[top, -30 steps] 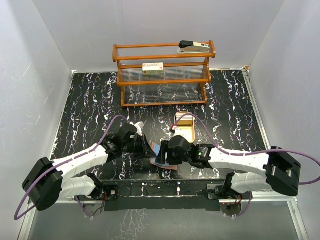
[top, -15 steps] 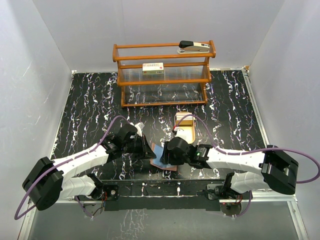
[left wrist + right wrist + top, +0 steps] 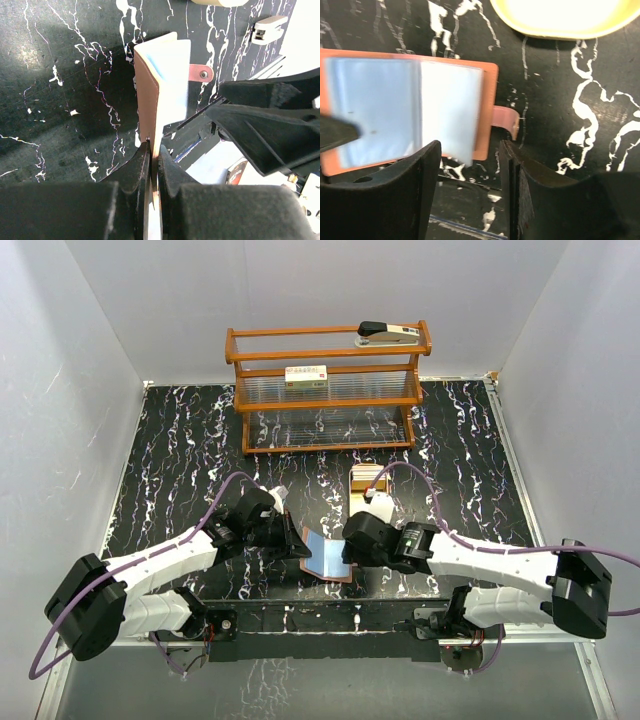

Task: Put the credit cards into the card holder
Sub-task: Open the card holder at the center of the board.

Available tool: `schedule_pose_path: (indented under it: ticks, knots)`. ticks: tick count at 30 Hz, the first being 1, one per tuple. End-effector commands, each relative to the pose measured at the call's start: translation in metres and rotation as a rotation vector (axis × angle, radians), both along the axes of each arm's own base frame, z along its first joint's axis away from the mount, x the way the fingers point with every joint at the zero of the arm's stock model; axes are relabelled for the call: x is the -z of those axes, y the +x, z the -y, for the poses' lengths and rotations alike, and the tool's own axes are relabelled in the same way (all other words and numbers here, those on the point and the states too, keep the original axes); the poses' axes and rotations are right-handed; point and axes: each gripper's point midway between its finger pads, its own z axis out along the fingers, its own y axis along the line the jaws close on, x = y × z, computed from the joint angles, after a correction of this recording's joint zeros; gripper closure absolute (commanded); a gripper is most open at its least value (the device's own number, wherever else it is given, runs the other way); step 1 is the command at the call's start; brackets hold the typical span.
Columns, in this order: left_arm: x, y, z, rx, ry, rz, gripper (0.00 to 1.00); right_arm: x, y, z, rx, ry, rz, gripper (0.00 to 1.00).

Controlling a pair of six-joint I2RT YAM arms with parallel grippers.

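Note:
The reddish-brown card holder [image 3: 328, 560] lies spread open near the table's front edge, its closing tab [image 3: 505, 122] pointing right. A light blue panel [image 3: 370, 110] covers its left inner face. A white one covers the right face, its lower corner past the holder's edge. I cannot tell whether either is a card or a sleeve page, or how deep any card sits in a pocket. My left gripper [image 3: 154, 162] is shut on the edge of the holder's left flap [image 3: 149, 100], lifting it. My right gripper [image 3: 470, 187] stands open just beside the holder's right edge, with nothing between its fingers.
An oval cream-yellow tray [image 3: 372, 483] sits just behind my right wrist. A wooden shelf rack [image 3: 325, 400] stands at the back, a stapler [image 3: 388, 335] on its top and a small box [image 3: 306, 376] on the middle shelf. White walls close in both sides.
My right gripper has drawn back to the right off the card holder, its jaws a little narrower. More of the blue panel shows. The left gripper has kept its hold.

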Motion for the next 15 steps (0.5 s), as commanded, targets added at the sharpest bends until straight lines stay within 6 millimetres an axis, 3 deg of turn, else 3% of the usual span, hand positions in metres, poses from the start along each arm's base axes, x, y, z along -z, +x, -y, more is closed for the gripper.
schedule_pose_path:
  ticks: [1,4,7,12,15]
  knots:
    - [-0.001,-0.003,0.002,0.023,-0.002,-0.001,1.0,-0.044,0.01,-0.025,-0.015,0.121,0.06,0.53]
    - [0.002,-0.003,0.001,0.019,0.005,-0.001,1.0,-0.06,0.014,-0.045,-0.056,0.211,0.09,0.57]
    - [0.002,-0.001,0.0,0.015,0.007,0.014,1.0,-0.065,0.018,-0.064,-0.097,0.273,0.117,0.61]
    - [0.007,0.002,0.0,-0.008,0.01,0.017,1.0,-0.036,0.03,-0.066,-0.084,0.183,0.131,0.66]
    - [0.02,0.006,-0.011,-0.051,0.092,0.002,1.0,-0.015,0.036,-0.068,-0.103,0.136,0.143,0.67]
